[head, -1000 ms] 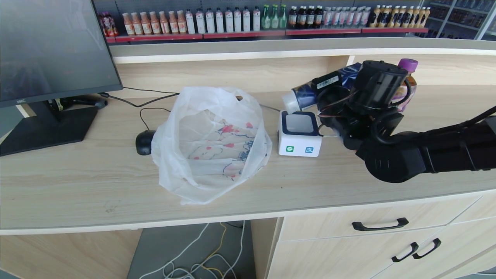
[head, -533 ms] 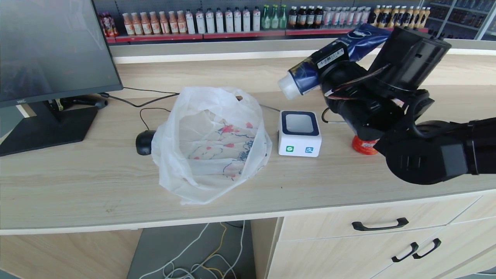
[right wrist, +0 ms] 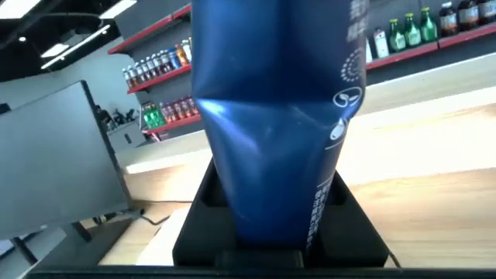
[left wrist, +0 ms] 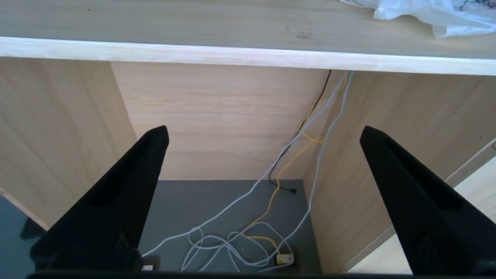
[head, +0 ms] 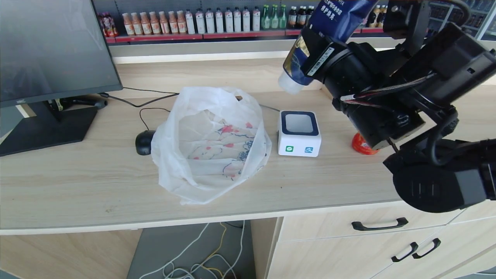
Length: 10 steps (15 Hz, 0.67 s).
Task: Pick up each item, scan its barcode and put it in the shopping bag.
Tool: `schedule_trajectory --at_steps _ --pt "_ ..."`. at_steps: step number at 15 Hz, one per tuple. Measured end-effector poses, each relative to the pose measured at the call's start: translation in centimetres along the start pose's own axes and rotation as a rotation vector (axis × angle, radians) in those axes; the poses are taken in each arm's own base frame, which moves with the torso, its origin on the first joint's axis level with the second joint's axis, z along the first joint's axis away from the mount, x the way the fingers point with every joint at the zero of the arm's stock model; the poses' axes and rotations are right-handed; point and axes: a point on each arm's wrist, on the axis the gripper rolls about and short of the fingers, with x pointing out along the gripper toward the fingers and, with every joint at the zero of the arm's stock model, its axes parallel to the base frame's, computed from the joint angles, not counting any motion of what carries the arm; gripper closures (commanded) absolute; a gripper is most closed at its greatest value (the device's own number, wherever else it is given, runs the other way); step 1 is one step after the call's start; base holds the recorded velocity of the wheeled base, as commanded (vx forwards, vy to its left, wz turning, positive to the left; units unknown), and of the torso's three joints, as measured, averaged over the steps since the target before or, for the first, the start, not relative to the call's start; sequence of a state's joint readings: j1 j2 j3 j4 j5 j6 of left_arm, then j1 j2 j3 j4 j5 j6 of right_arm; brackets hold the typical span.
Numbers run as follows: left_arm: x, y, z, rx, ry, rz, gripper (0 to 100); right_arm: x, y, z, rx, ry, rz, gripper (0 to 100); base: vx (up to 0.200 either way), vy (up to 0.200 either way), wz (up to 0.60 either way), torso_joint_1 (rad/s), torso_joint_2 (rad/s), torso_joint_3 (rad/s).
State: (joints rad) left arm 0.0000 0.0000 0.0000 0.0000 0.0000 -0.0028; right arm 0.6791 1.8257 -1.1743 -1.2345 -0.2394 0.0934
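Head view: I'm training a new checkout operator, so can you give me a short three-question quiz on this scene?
1. True or false: the right gripper is shut on the blue tube.
2. Where does the scanner stand relative to the shopping bag? A) on the robot's left of it B) on the robot's right of it C) inside it
3. Fill in: the fingers of the left gripper are ____.

Key: 1 true; 2 B; 3 open.
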Motion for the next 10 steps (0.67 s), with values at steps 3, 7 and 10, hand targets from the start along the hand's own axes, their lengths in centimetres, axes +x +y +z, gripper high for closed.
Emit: schedule_trajectory --at_steps 3,7,10 --pt "0.0 0.0 0.0 0.0 0.0 0.0 0 -1.5 -0.1 -1.6 -0.093 0.017 0.191 100 0.0 0.0 0.0 0.0 0.0 0.0" --pt "0.0 0.0 0.0 0.0 0.0 0.0 0 -2.7 -1.2 -3.3 -0.251 0.017 0.258 100 0.0 0.0 0.0 0.0 0.0 0.0" --pt "0.0 0.0 0.0 -0.001 0.0 0.0 0 -3.2 -1.5 -3.8 -0.277 -0.007 0.252 100 0.0 0.067 0.0 0.001 0.0 0.001"
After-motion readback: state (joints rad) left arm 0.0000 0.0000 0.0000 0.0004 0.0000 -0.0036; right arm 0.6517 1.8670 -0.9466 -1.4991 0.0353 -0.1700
